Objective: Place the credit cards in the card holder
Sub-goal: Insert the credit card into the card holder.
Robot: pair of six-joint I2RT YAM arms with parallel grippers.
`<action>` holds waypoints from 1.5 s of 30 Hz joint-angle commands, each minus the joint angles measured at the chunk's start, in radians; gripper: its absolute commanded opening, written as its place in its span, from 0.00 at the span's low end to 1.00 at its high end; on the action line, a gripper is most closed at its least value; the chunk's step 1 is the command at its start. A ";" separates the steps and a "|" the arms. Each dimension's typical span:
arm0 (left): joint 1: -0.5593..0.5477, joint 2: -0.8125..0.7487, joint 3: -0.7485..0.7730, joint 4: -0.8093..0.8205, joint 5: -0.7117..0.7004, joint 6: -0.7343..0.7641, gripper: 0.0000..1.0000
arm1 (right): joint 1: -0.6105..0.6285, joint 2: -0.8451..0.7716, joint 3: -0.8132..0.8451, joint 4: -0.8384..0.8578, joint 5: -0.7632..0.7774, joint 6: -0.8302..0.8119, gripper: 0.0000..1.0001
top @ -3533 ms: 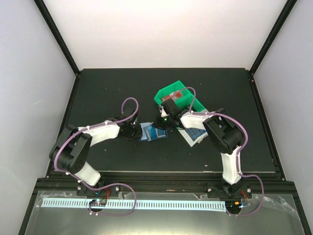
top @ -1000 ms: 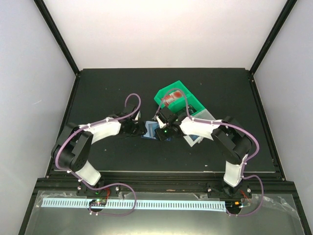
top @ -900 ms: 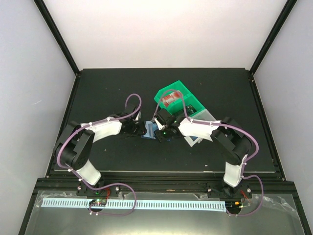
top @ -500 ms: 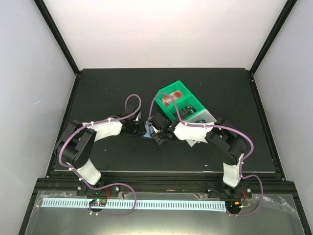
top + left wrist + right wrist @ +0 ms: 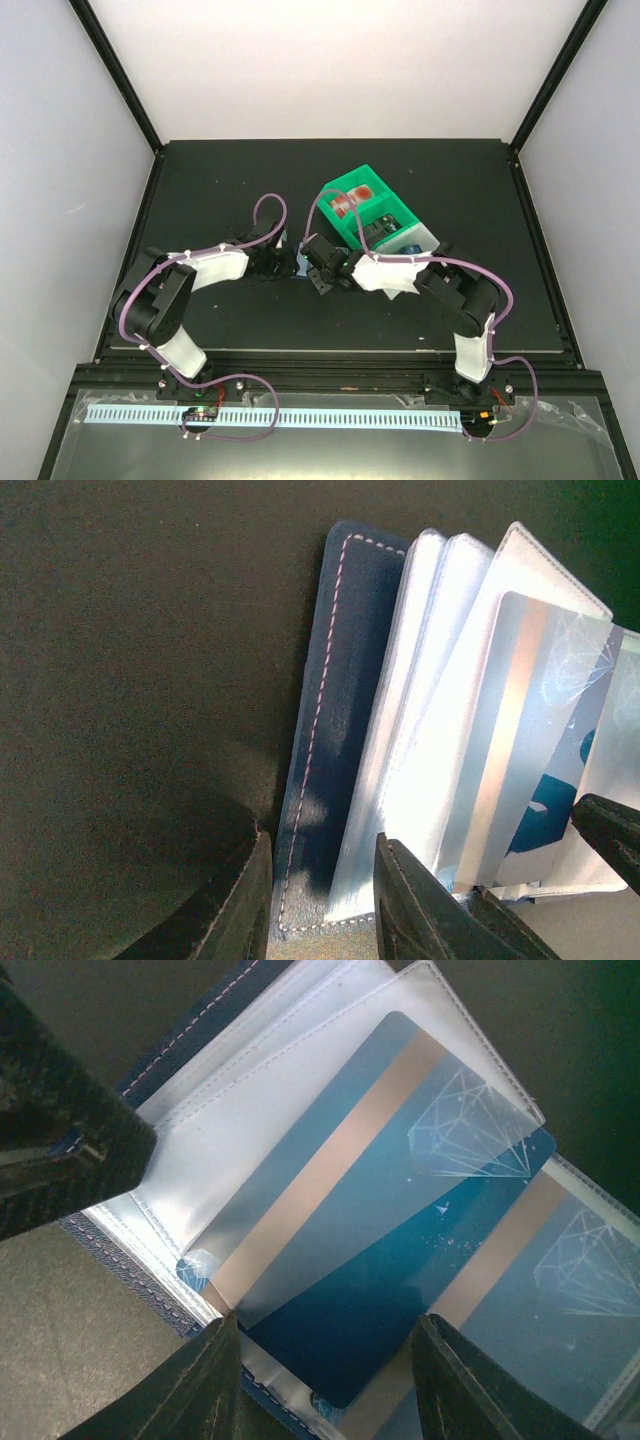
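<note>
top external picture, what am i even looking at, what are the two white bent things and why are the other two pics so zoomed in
Those are two robot arms, the left arm and the right arm, seen from a camera above a black table. The close-ups come from cameras on their wrists. On the table are a green bin and a white bin. The left gripper pinches the open card holder. A blue credit card lies between the right gripper fingers, partly in a clear sleeve; whether it is gripped is unclear.
</note>
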 commanded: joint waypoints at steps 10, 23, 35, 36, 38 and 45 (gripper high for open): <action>-0.005 -0.012 -0.032 -0.037 0.041 -0.004 0.29 | -0.004 -0.083 -0.037 0.059 0.020 0.173 0.49; -0.004 -0.128 0.003 -0.021 0.061 0.067 0.32 | -0.113 -0.133 -0.061 0.033 -0.293 0.443 0.41; -0.005 -0.032 -0.011 0.093 0.134 0.065 0.27 | -0.114 -0.024 0.000 -0.048 -0.228 0.506 0.27; -0.005 -0.028 -0.011 0.096 0.134 0.066 0.26 | -0.113 -0.023 0.000 -0.045 -0.226 0.506 0.27; -0.005 -0.018 -0.010 0.093 0.122 0.065 0.25 | -0.114 -0.018 0.000 -0.039 -0.230 0.504 0.26; -0.005 0.026 -0.012 0.038 0.054 0.044 0.22 | -0.116 -0.004 -0.003 -0.013 -0.280 0.539 0.23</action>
